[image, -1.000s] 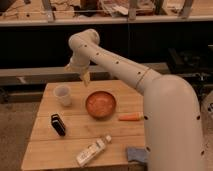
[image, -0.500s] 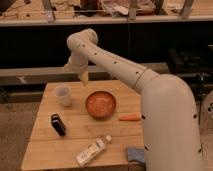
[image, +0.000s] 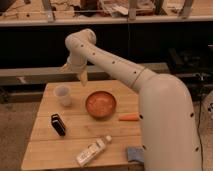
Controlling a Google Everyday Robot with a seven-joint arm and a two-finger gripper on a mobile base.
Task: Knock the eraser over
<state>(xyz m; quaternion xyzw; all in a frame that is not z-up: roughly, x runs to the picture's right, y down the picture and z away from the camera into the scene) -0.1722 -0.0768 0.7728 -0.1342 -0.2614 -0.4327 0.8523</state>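
Observation:
The eraser [image: 58, 124] is a small black block with pale stripes. It stands on the wooden table [image: 75, 137] near the left edge, in front of a white cup [image: 62, 95]. My gripper [image: 81, 76] hangs from the white arm above the table's back edge, right of the cup and well above and behind the eraser. It holds nothing that I can see.
A red-brown bowl [image: 101, 104] sits in the table's middle. An orange carrot [image: 129, 118] lies to its right. A white bottle [image: 93, 151] lies near the front edge, and a blue-grey cloth [image: 134, 154] is at the front right. A dark shelf runs behind.
The gripper has moved slightly to the left, toward the cup side. The objects on the table have not moved.

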